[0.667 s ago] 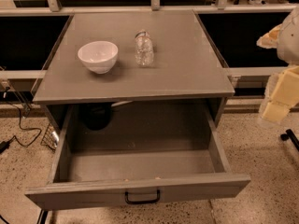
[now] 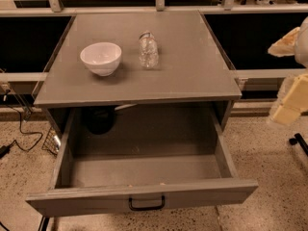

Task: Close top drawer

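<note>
The wide grey top drawer (image 2: 86, 202) with its black bar handle (image 2: 147, 204) stands pulled fully out under the worktop (image 2: 192, 76), so the cream end effector (image 2: 291, 88), off to the right and wide open, should press the front panel squarely at its middle.

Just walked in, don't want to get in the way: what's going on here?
A one-armed robot is meant to close the wide grey top drawer with the black bar handle. The drawer is pulled far out and nothing touches it. The robot's cream-coloured gripper hangs at the right edge of view, beside the cabinet and apart from the drawer. A white bowl and a clear plastic bottle sit on the grey cabinet top.
</note>
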### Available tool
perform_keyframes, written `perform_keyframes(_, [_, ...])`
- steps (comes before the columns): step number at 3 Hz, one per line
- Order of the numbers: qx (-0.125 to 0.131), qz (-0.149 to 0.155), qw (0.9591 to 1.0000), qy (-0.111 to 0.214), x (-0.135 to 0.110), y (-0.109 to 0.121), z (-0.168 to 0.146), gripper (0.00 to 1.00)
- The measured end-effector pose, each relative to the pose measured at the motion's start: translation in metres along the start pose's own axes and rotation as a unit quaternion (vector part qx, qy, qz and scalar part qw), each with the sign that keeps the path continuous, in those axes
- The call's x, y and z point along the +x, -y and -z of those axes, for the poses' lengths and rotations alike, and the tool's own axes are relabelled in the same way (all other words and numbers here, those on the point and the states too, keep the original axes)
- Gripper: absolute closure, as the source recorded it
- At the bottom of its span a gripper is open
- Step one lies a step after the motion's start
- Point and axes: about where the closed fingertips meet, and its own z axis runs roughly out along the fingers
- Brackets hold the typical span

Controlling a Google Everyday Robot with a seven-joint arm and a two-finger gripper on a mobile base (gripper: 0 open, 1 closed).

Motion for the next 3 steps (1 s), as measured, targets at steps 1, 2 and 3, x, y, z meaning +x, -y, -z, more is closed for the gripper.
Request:
perform_keyframes(1, [0.009, -0.004, 0.9999, 0.014, 0.009, -0.017, 0.004, 0.47])
perform_keyframes(2, [0.013, -0.011, 0.9997, 0.019, 0.019, -0.034, 0.002, 0.71])
perform_keyframes(3, [0.022, -0.025, 0.999, 0.032, 0.03, -0.06, -0.004, 0.94])
